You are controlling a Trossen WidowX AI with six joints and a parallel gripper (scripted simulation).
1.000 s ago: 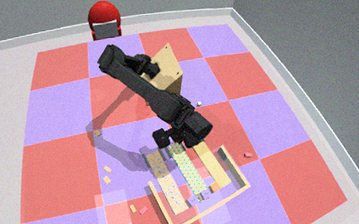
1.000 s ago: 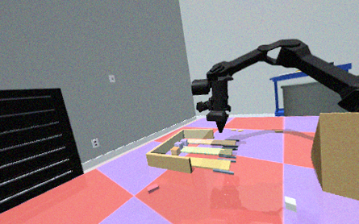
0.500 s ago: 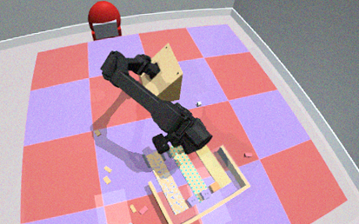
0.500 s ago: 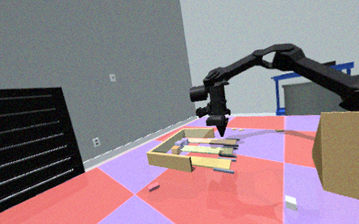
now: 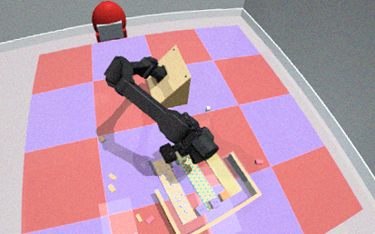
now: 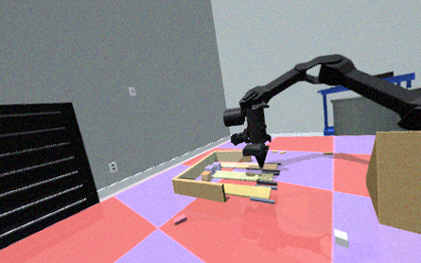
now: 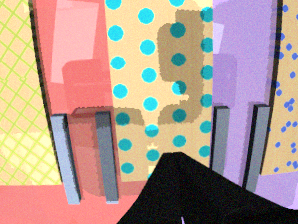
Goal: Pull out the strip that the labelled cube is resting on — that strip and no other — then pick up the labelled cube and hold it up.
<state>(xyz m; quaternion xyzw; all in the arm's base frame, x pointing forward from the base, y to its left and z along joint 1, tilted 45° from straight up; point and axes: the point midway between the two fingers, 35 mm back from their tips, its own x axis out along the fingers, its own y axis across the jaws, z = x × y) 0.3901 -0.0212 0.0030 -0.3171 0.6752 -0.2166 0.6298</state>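
Note:
The gripper (image 6: 262, 164) (image 7: 172, 154) is shut and empty, pointing down low over the near end of the cyan-dotted strip (image 5: 201, 183) (image 6: 236, 175) (image 7: 134, 60). A pale purple cube (image 5: 215, 202) rests on that strip's far end. Another purple cube (image 5: 201, 210) sits between it and the blue-speckled strip (image 5: 176, 197) (image 7: 290, 80). Lettering on the cubes is too small to read now. An orange cube (image 5: 224, 194) (image 6: 206, 176) sits beside the yellow strip's (image 5: 224, 175) (image 6: 247, 191) (image 7: 20, 90) far end. Whether the fingertip touches the strip cannot be told.
A low wooden wall (image 5: 221, 218) (image 6: 198, 190) encloses the strips' far ends and sides. Grey bars (image 7: 107, 155) (image 7: 220, 140) flank the dotted strip's near end. A wooden block (image 6: 407, 183) stands by the arm's base. A white piece (image 5: 208, 108) (image 6: 341, 238) and a red piece (image 5: 259, 162) (image 6: 181, 219) lie outside.

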